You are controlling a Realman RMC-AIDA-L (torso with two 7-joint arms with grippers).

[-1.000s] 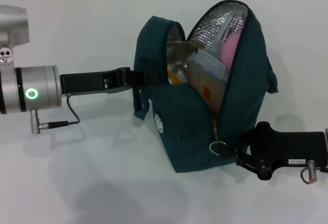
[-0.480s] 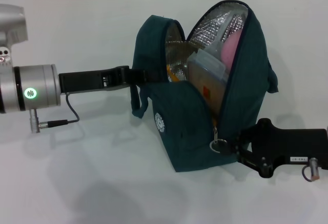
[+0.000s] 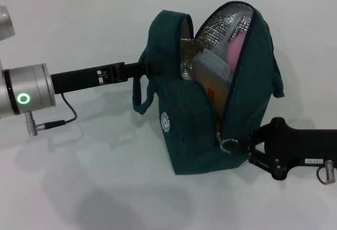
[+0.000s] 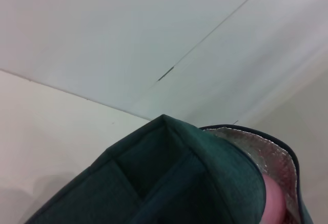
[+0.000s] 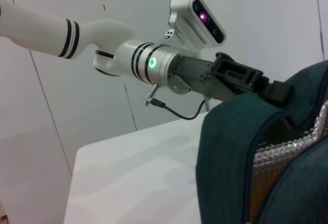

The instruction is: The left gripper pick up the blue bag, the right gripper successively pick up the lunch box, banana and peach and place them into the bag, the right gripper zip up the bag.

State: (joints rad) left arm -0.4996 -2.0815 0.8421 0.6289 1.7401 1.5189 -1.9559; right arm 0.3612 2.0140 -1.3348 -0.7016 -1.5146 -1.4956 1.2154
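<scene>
At the ring zipper pull (image 3: 228, 145) (low down), right claw (image 3: 243, 148).

The blue bag (image 5: 241, 147) fills the near corner, its silver foil lining (image 5: 294, 144) showing along the open edge. Beyond the bag, the left gripper (image 5: 259, 83) meets its top edge. Under the bag lies the white table (image 5: 133, 183).

Even, bright overhead light; soft shadows fell toward 6 o'clock on the white table (image 3: 95, 188). The foil lining (image 3: 218, 27) glinted mildly. The blue bag (image 4: 169, 183) appeared defocused in the left wrist view.
</scene>
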